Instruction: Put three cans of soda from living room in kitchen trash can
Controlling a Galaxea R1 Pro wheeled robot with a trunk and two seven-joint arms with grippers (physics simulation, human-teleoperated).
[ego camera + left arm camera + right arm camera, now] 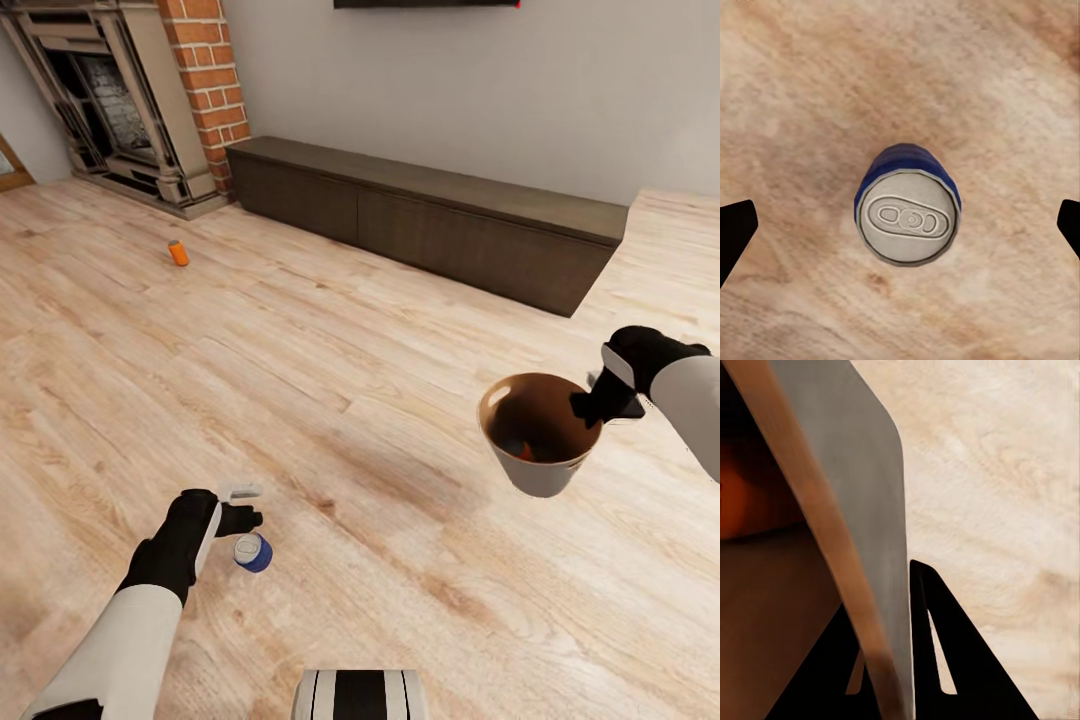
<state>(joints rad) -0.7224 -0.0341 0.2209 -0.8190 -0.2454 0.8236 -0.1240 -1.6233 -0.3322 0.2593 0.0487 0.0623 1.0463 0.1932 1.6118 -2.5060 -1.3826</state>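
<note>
A blue can of soda [253, 552] with a pale grey top stands upright on the light wood floor. My left gripper [245, 505] hangs open just above it. In the left wrist view the can [907, 214] sits between the two spread fingertips [735, 240], apart from both. An orange can [178, 253] rests on the floor far off, near the fireplace. My right gripper [592, 404] is shut on the rim of the trash can [540, 470] and holds it in the air. In the right wrist view its fingers [945, 660] pinch the can's wall [862, 472]. An orange shape [750, 502] shows inside.
A long dark low cabinet [430, 210] runs along the far wall. A brick fireplace [120, 100] stands at the far left. The lower edge of a wall TV [430, 3] shows at the top. My base [360, 695] is at the bottom edge.
</note>
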